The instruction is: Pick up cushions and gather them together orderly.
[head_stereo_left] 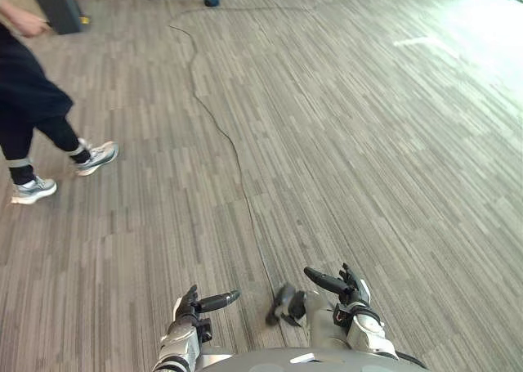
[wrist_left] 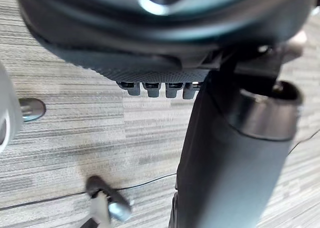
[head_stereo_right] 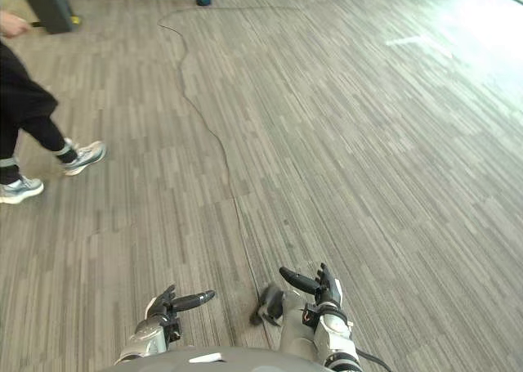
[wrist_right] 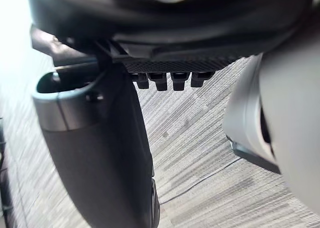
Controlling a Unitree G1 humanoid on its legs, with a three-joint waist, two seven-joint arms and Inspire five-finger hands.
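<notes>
- Grey floor (head_stereo_left: pixel 368 159): person (head_stereo_left: pixel 29 94) at ten o'clock risks collision if the robot advances.
- Left hand (head_stereo_left: pixel 186 311), right hand (head_stereo_left: pixel 351 294) at six o'clock: relaxed, empty.

We find no readable text, label, number or sign: none on the yellow-lidded bin (head_stereo_left: pixel 54 2), none on the floor (head_stereo_left: pixel 368 143) near it.
</notes>
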